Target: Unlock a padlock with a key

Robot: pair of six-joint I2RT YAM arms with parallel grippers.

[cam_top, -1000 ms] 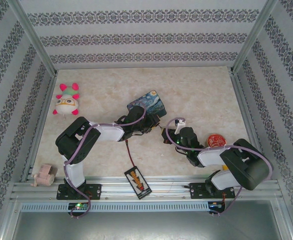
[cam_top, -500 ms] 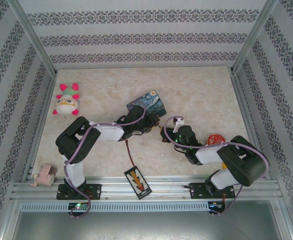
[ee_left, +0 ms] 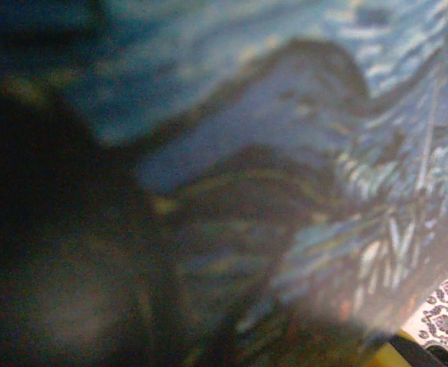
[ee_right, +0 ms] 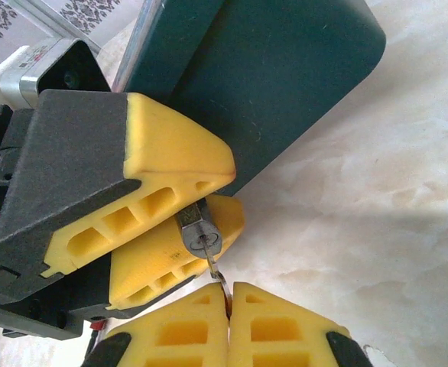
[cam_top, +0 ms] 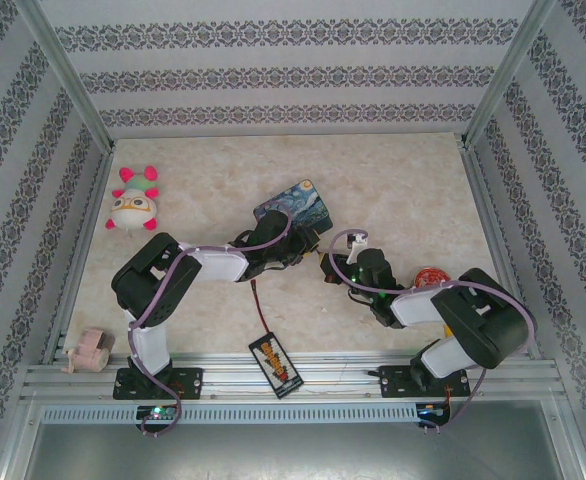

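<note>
Bench (cam_top: 403, 190) carries the starry-night tin (cam_top: 295, 203). Left hand (ee_right: 209, 202) clamps the padlock (ee_right: 201, 235) just beside the tin. Right hand (ee_right: 228, 294) pinches the key (ee_right: 218, 277), tip at the keyway. Insertion step, likely; next needs a straight push, then a twist.

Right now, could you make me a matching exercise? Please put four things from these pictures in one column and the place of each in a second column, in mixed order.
Things:
1. padlock
2. plush toy
3. black pack
4. red round object

Places:
A. middle of the near edge of the table
B. far left part of the table
C. clamped in the left gripper
D. beside the right arm

Pairs: 1-C, 2-B, 3-A, 4-D
</note>
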